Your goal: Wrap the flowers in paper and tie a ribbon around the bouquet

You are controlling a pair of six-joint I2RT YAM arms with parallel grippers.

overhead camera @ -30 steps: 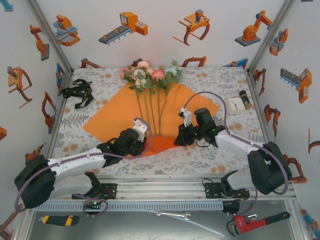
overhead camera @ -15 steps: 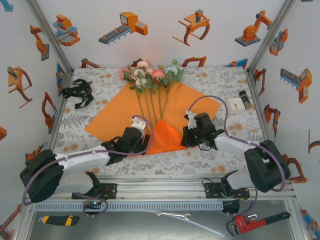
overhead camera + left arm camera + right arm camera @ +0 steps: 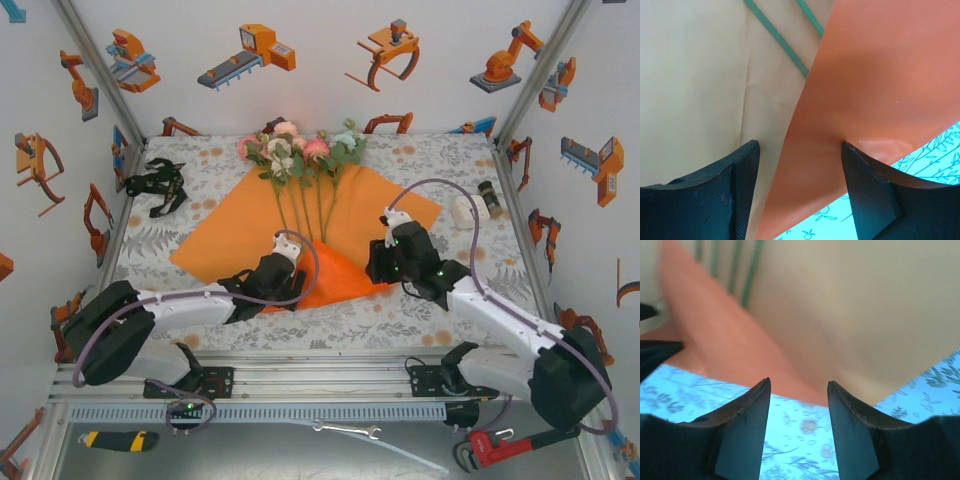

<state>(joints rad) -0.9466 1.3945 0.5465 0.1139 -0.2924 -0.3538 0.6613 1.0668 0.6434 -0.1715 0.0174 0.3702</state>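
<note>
Left claw (image 3: pixel 799 146) parted around folded orange paper (image 3: pixel 880 75) — right claw (image 3: pixel 798 382) narrowly parted, empty, over paper edge

Robot test cell, aluminium frame (image 3: pixel 330 375), walls (image 3: pixel 320 90) (robot-arm prints); pipe wrench (image 3: pixel 515 443)

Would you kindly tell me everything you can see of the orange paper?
The paper is a thin, plain, bright orange sheet lying diamond-wise on the tablecloth. Its near corner is folded up over the stem ends of the flowers, which lie along its middle. The fold's edge runs between the fingers of the open left hand, touching one; the open right hand sits by its near right edge.
</note>
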